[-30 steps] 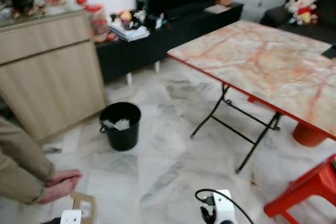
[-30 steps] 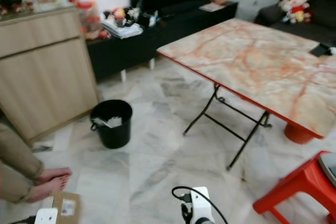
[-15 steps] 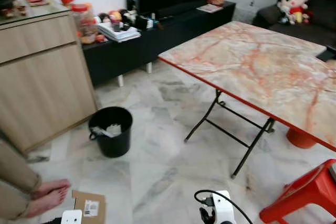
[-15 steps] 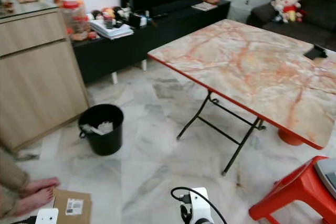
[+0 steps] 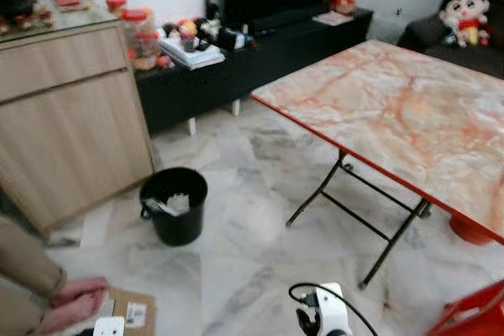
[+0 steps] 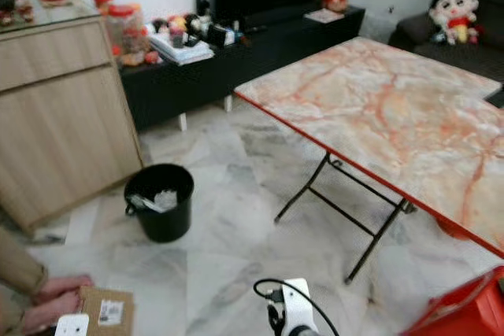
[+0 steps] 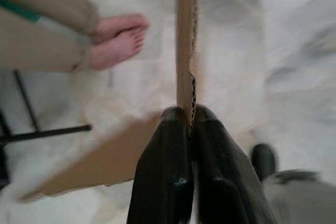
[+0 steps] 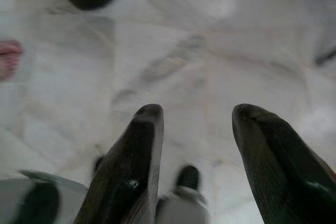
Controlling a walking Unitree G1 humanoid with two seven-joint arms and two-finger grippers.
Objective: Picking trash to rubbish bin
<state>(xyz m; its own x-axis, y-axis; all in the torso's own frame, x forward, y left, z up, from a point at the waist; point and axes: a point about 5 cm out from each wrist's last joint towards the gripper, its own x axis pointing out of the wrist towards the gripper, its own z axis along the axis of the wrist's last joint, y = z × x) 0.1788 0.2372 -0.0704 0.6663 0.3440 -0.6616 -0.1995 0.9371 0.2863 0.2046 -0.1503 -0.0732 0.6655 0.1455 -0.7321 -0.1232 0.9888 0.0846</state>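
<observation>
Left wrist view: the left gripper (image 7: 190, 121) has its two black fingers (image 7: 168, 171) pressed together on the edge of a flat piece of cardboard (image 7: 185, 40), which is seen edge-on, its corrugated rim running straight out from the fingertips along the line of the fingers. A person's bare foot (image 7: 113, 48) rests on the marble floor (image 7: 294, 40) just beside the cardboard. In the head views the same cardboard (image 6: 105, 312), bearing a white label, shows low on the robot's left, close to the foot (image 6: 55, 303).

Right wrist view: the right gripper (image 8: 197, 116) hangs with its fingers spread apart and nothing between them.

Key relation: the bin (image 5: 174, 204), a black bucket already holding some pale scraps, stands on the floor ahead of the robot and slightly left, beside the wooden cabinet (image 5: 71, 123) and well apart from the held cardboard. The left arm, which carries the load, is also the nearer arm to the bin. The cardboard's long axis cannot be fixed with certainty from these pictures; it appears to extend forward from the gripper. Judged from this, the coming move calls for closing on the bin and bringing the sheet over its mouth, probably tipped on edge, since a flat sheet may catch on the rim. A folding table (image 5: 409, 116) stands to the right, off the path.
</observation>
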